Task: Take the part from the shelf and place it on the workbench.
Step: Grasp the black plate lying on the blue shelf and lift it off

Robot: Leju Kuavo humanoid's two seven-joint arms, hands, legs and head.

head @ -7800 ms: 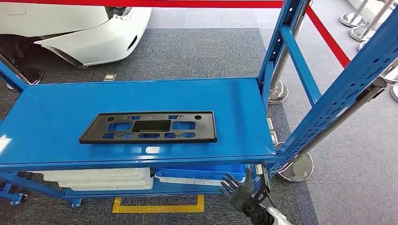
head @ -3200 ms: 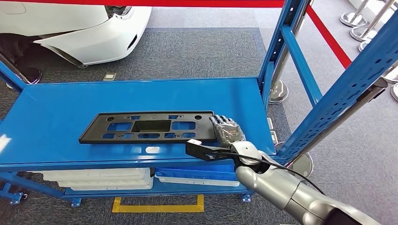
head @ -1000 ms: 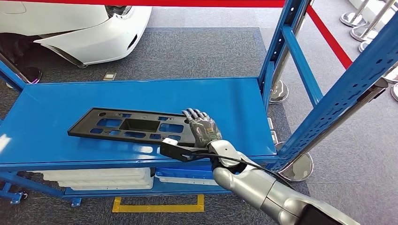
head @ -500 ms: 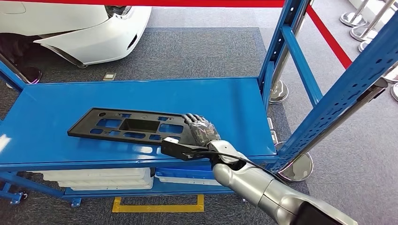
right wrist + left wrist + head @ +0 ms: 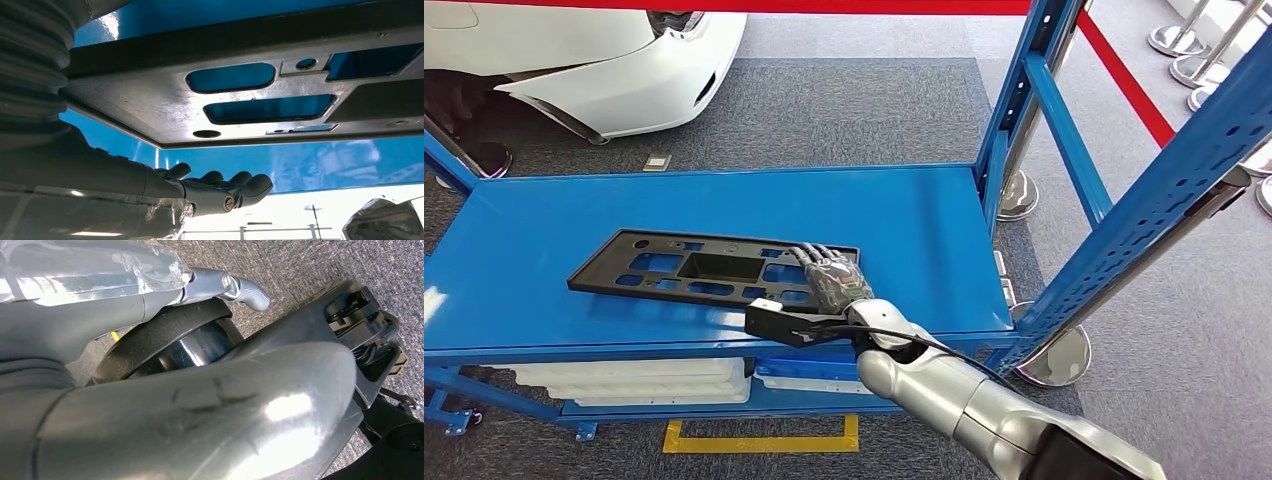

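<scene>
The part [image 5: 694,268] is a long flat black plastic plate with several cut-outs. It lies slightly skewed on the blue shelf [image 5: 724,200], near the front edge. My right hand [image 5: 832,278] hovers palm down above the part's right end, its fingers stretched flat. In the right wrist view the part [image 5: 165,107] is very close, and the dark fingers [image 5: 235,187] hover just over the blue surface beside it. My left hand [image 5: 150,405] hangs over grey carpet as a close grey blur, but one of its fingers shows clearly.
Blue perforated uprights [image 5: 1024,90] [image 5: 1184,150] frame the shelf's right side. White bins [image 5: 634,380] and a blue bin [image 5: 844,375] sit on the lower level. A white car bumper [image 5: 604,80] is behind, a red barrier rope [image 5: 1124,75] to the right, and yellow floor tape [image 5: 764,440] below.
My right arm rose from below the shelf, reached the part's right end and pushed it left and askew. Over the last second the hand slid further left over the part, which stayed put.
</scene>
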